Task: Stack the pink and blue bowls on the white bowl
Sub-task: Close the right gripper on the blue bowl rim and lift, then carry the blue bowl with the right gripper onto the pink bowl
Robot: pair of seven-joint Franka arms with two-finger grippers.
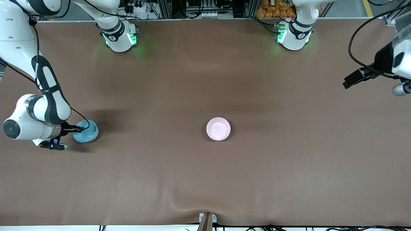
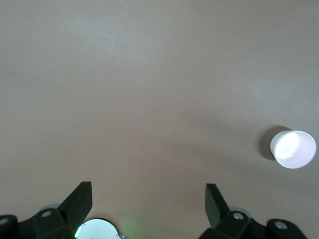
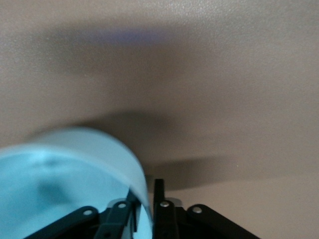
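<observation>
The light blue bowl point(image 1: 86, 131) is at the right arm's end of the table, tilted, with its rim between the fingers of my right gripper point(image 1: 79, 129). In the right wrist view the blue bowl point(image 3: 60, 184) fills the corner and my right gripper point(image 3: 147, 191) is closing on its wall. The pale pink bowl point(image 1: 218, 129) stands upright in the middle of the table and looks whitish in the left wrist view point(image 2: 293, 149). No separate white bowl shows. My left gripper point(image 1: 353, 78) is open and empty point(image 2: 147, 191), high over the left arm's end of the table.
The brown table cover point(image 1: 205, 179) has a small wrinkle at its near edge by a bracket point(image 1: 207, 219). The left arm's base point(image 2: 97, 230) with a green light shows between the left gripper's fingers.
</observation>
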